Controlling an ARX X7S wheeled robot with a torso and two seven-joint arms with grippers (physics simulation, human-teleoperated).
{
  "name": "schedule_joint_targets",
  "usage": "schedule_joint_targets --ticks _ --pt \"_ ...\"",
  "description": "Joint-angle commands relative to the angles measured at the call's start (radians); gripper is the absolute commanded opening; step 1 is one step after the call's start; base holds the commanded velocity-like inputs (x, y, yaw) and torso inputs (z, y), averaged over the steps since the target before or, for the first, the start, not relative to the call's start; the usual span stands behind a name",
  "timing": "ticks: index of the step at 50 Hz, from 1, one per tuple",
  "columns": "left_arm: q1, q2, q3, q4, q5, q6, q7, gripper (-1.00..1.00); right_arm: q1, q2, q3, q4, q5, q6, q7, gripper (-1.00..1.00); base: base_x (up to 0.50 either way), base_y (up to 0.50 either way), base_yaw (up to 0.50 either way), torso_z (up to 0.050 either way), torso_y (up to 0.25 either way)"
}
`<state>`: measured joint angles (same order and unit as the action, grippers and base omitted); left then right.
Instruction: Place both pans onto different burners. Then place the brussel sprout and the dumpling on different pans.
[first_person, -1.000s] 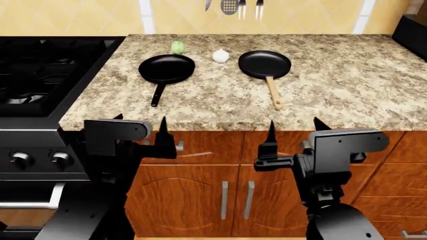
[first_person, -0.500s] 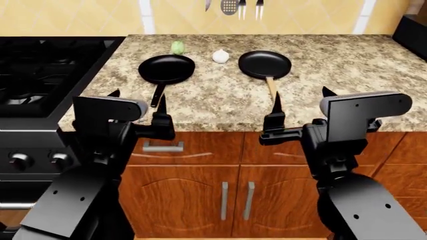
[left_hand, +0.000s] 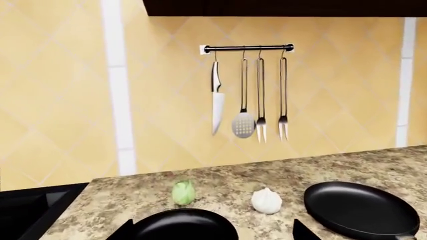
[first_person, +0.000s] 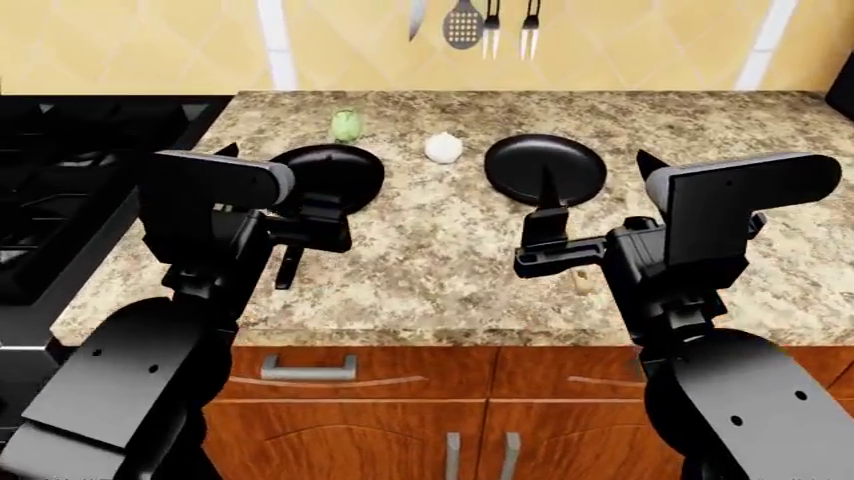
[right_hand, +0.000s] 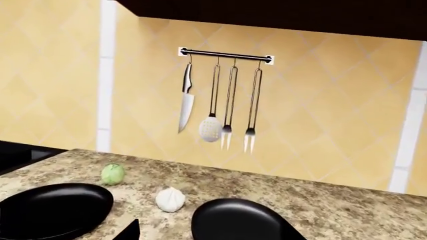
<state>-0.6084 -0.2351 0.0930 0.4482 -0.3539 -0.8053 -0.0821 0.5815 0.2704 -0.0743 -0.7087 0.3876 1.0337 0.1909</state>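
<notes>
**Desk:** Where do the pans sit on the granite counter (first_person: 441, 250)?

**Photographer:** Seen from the head camera, the pan with the black handle (first_person: 330, 176) lies at about eleven o'clock from the counter's middle, and the pan with the wooden handle (first_person: 545, 168) at about one o'clock. The brussel sprout (first_person: 346, 125) sits just at twelve o'clock of the black-handled pan. The dumpling (first_person: 442, 148) rests between the two pans, apart from both.

**Desk:** And the stove?

**Photographer:** Its burners (first_person: 60, 200) are off at nine o'clock, bare of pans.

**Desk:** The grippers?

**Photographer:** The left gripper (first_person: 274, 190) hovers over the black-handled pan, jaws spread and empty. The right gripper (first_person: 597, 185) hangs near the wooden-handled pan, jaws likewise released, grasping nothing. Utensils on a rail (left_hand: 248, 48) hang on the tiled wall behind.
</notes>
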Motion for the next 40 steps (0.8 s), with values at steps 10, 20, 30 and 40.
schedule_joint_targets --ticks 10,20,30,40 --pt "-0.006 -0.008 0.007 0.018 -0.02 -0.021 -0.008 1.0 0.023 0.002 0.014 -0.022 0.035 0.039 0.003 1.0 0.5 0.0 0.0 0.0 0.0" --pt "-0.013 -0.011 0.009 0.027 -0.03 -0.028 -0.012 1.0 0.028 0.005 0.016 -0.028 0.046 0.047 0.005 1.0 0.5 0.0 0.0 0.0 0.002" --pt "-0.012 -0.014 0.009 0.03 -0.035 -0.027 -0.018 1.0 0.034 0.007 0.006 -0.03 0.048 0.079 0.025 1.0 0.33 0.0 0.0 0.0 0.001" --pt "-0.011 -0.014 0.009 0.022 -0.039 -0.021 -0.022 1.0 0.096 -0.046 0.053 -0.068 0.079 0.33 0.126 1.0 0.0 0.0 0.0 0.0 0.0"
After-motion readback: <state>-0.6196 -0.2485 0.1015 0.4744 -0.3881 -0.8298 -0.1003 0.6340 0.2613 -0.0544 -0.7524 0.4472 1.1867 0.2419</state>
